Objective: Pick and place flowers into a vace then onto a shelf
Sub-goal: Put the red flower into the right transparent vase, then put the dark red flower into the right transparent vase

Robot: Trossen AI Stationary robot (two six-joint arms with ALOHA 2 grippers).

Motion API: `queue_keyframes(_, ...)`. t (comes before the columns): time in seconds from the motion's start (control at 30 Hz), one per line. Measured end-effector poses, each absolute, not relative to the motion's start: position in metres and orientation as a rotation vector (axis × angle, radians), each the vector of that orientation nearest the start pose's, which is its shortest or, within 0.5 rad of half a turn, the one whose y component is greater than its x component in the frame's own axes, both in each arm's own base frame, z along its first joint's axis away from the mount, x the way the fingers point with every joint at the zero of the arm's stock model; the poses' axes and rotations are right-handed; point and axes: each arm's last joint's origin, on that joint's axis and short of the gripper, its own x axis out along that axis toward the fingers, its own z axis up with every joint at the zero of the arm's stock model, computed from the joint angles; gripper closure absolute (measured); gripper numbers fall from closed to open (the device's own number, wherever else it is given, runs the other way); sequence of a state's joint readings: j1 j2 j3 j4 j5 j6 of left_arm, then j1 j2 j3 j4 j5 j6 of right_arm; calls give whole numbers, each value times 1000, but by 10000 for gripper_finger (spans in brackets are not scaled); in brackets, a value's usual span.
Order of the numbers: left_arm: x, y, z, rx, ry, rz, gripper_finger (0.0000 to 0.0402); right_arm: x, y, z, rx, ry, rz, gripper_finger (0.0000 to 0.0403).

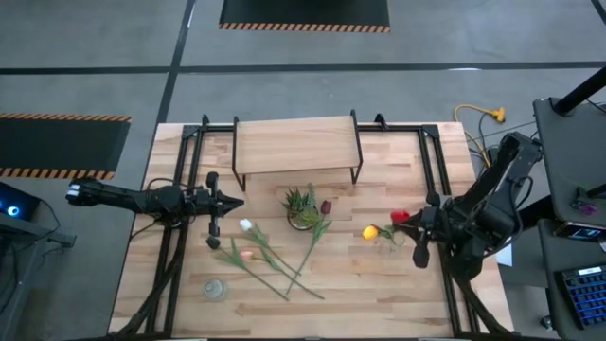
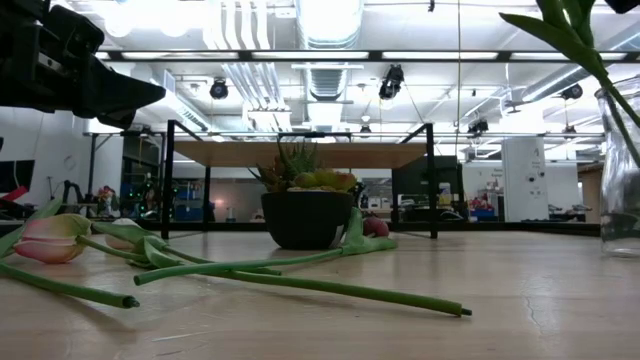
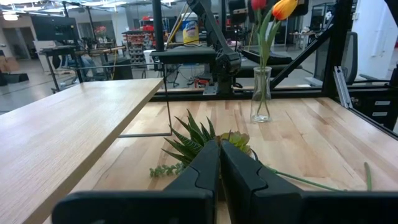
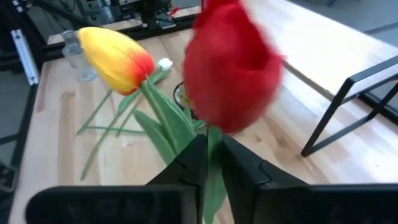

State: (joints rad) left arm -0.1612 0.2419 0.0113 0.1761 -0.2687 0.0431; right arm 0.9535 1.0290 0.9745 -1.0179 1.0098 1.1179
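The table [image 1: 379, 284] is pale, smooth slatted wood. On it, the shelf [image 1: 295, 146] is matt light wood on thin black metal legs; beside the shelf, the vase [image 3: 260, 94] is clear glossy glass.

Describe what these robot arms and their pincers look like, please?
Both arms are dark, nearly black, built of slim jointed segments. The left arm is long and thin; the right arm looks bulkier. Each ends in a pincer, left pincer, right pincer, with two blocky, matte black fingers.

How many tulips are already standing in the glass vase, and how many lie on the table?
1 standing in the vase: yellow tulip; the red tulip is still held in the right pincer. 3 lie on the table: white, pink, maroon. More may be hidden.
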Motion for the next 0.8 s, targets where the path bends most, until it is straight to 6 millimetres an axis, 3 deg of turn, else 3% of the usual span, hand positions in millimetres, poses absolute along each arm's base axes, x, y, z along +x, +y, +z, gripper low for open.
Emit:
queue_keyframes(0.37, 111, -10, 164, 55, 55, 106, 402, 114, 121, 334, 198, 518, -304, 289)
queue_keyframes(0.8, 111, -10, 164, 55, 56, 106, 402, 109, 109, 393, 195, 392, -304, 263)
